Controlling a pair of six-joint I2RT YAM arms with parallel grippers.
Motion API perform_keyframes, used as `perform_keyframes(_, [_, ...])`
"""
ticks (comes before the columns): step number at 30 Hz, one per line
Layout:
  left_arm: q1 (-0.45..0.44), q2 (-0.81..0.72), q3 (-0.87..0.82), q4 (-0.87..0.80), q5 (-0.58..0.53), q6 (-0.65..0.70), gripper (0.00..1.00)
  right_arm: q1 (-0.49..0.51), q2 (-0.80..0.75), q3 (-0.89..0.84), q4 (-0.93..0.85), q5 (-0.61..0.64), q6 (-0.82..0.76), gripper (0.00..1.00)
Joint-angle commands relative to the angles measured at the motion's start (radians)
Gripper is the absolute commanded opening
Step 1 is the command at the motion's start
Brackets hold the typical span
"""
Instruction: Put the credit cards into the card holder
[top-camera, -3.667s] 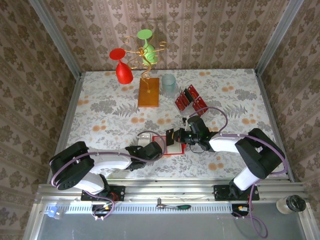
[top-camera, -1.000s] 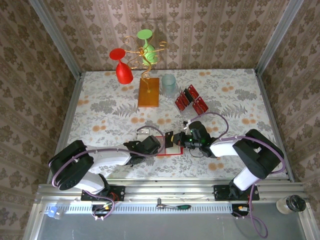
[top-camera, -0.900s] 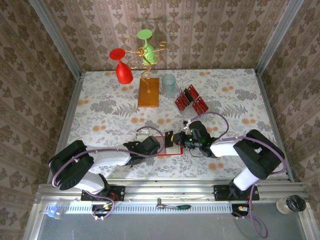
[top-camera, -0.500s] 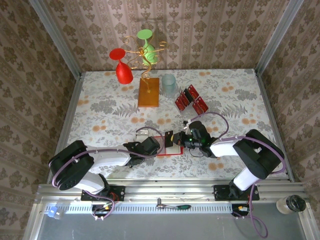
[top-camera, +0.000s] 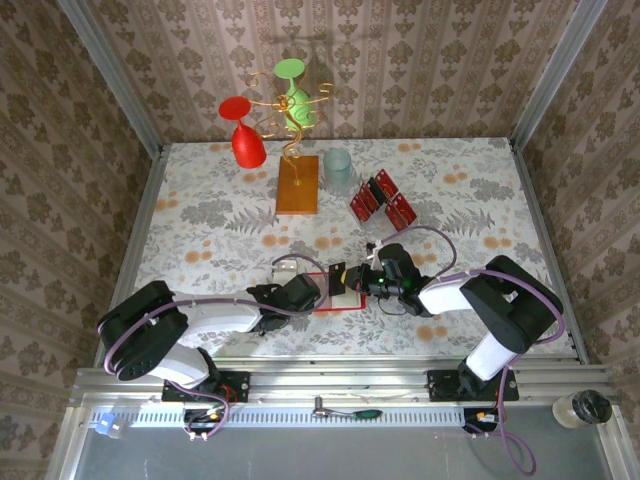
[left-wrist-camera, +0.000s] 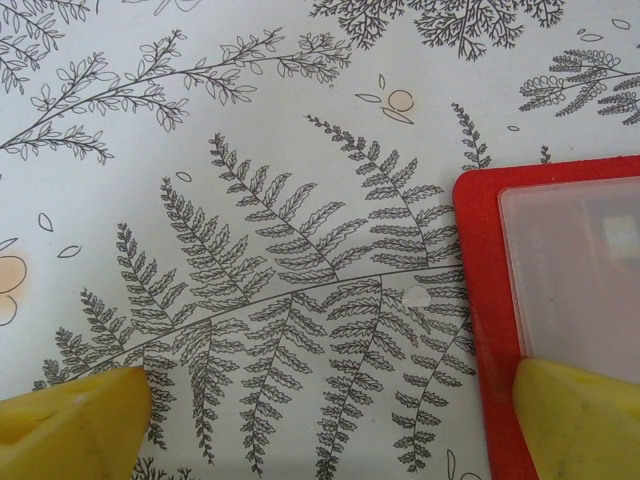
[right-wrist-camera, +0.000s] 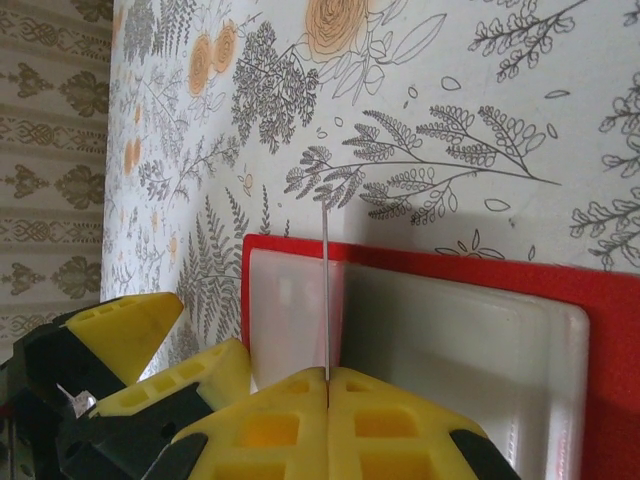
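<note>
The card holder (top-camera: 327, 297) lies open on the table, pale inside with a red border (right-wrist-camera: 420, 262). My right gripper (top-camera: 349, 277) hangs over it, shut (right-wrist-camera: 328, 376) on one credit card (right-wrist-camera: 327, 290), which stands edge-on above the pale pocket. My left gripper (top-camera: 303, 290) is open (left-wrist-camera: 330, 425) at the holder's left end. One yellow fingertip (left-wrist-camera: 583, 418) rests on the holder's corner (left-wrist-camera: 482, 260), the other on the bare tablecloth. More red credit cards (top-camera: 380, 199) stand in a clear stand behind.
A gold wire stand on an orange base (top-camera: 298, 184) carries a red glass (top-camera: 243, 136) and a green glass (top-camera: 293, 95). A pale blue cup (top-camera: 338, 168) stands beside it. Metal rails edge the floral tablecloth (top-camera: 200, 220).
Since 3.7 s ago my right gripper has barely moved, still with the card over the open holder, and my left gripper has stayed near the holder's left end. Over the last second almost nothing moved.
</note>
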Motion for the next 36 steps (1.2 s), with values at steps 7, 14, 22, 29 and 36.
perform_keyframes(7, [-0.012,0.003,-0.004,-0.030,-0.018,-0.015,0.95,0.003,0.012,-0.038,0.051,-0.027,0.034,0.00])
perform_keyframes(14, [-0.012,-0.064,0.024,-0.055,-0.024,0.032,0.95,0.003,0.014,-0.045,0.069,-0.025,0.050,0.00])
perform_keyframes(22, [-0.025,-0.074,0.020,-0.045,-0.006,0.035,0.95,0.003,0.018,-0.049,0.091,-0.023,0.067,0.00])
perform_keyframes(29, [-0.045,-0.045,0.004,-0.041,-0.009,0.007,0.95,0.003,0.029,-0.056,0.111,-0.025,0.076,0.00])
perform_keyframes(36, [-0.056,-0.037,-0.011,-0.062,-0.032,-0.021,0.95,0.003,0.041,-0.058,0.128,-0.028,0.083,0.00])
